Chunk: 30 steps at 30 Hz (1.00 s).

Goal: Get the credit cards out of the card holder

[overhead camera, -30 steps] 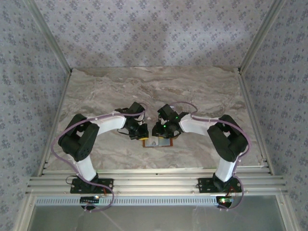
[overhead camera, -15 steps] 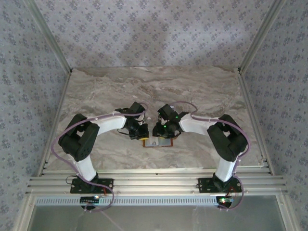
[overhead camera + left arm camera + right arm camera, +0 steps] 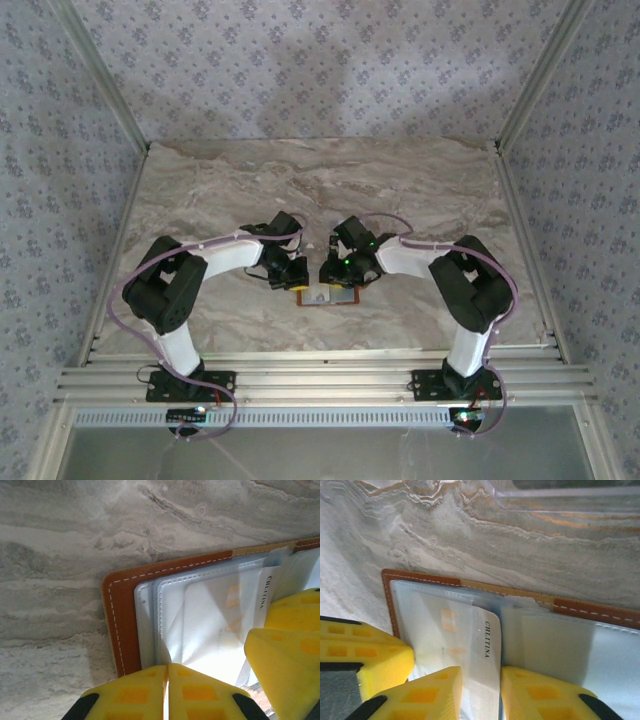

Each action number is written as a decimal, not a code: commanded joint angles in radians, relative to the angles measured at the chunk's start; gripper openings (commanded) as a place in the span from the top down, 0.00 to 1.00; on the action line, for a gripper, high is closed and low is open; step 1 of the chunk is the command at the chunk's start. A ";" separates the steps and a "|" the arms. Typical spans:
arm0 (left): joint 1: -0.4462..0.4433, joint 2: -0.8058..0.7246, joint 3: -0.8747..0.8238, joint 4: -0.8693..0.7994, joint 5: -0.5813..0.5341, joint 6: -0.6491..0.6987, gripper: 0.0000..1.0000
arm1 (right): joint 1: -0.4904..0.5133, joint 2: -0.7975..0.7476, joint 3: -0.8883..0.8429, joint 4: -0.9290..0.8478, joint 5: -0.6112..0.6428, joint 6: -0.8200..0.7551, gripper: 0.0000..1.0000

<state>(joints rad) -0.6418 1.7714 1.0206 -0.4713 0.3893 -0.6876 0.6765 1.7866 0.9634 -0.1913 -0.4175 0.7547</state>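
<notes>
Marble table (image 3: 400,190), credit card (image 3: 487,645) in card holder (image 3: 120,625), left tool (image 3: 167,680) closed, right tool (image 3: 481,676) unclear

the left arm (image 3: 228,255) and the right arm (image 3: 412,258) are built alike: smooth white tubular links set between bulky black joint housings, each rising from a black base plate (image 3: 190,385). a lilac cable (image 3: 113,300) runs loose along each arm from base to wrist, and a small green light (image 3: 347,263) glows on the right wrist. the jaws carry thick bright yellow pads (image 3: 200,692) moulded with shallow square recesses, backed by black fingers (image 3: 370,707) with rounded ends.
</notes>
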 commanded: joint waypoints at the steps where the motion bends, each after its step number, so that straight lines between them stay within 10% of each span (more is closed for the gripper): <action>1: -0.005 0.083 -0.042 -0.081 -0.132 0.022 0.90 | -0.027 0.019 -0.079 0.150 -0.084 0.039 0.74; 10: -0.005 0.104 -0.038 -0.069 -0.132 0.021 0.91 | -0.087 0.019 -0.201 0.458 -0.282 0.067 0.79; 30: -0.005 0.108 -0.040 -0.074 -0.136 0.029 0.91 | -0.120 -0.074 -0.256 0.426 -0.271 0.028 0.98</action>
<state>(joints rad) -0.6415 1.7874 1.0363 -0.4831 0.3927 -0.6796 0.5560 1.7596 0.7307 0.2787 -0.7109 0.7994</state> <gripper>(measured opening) 0.089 0.050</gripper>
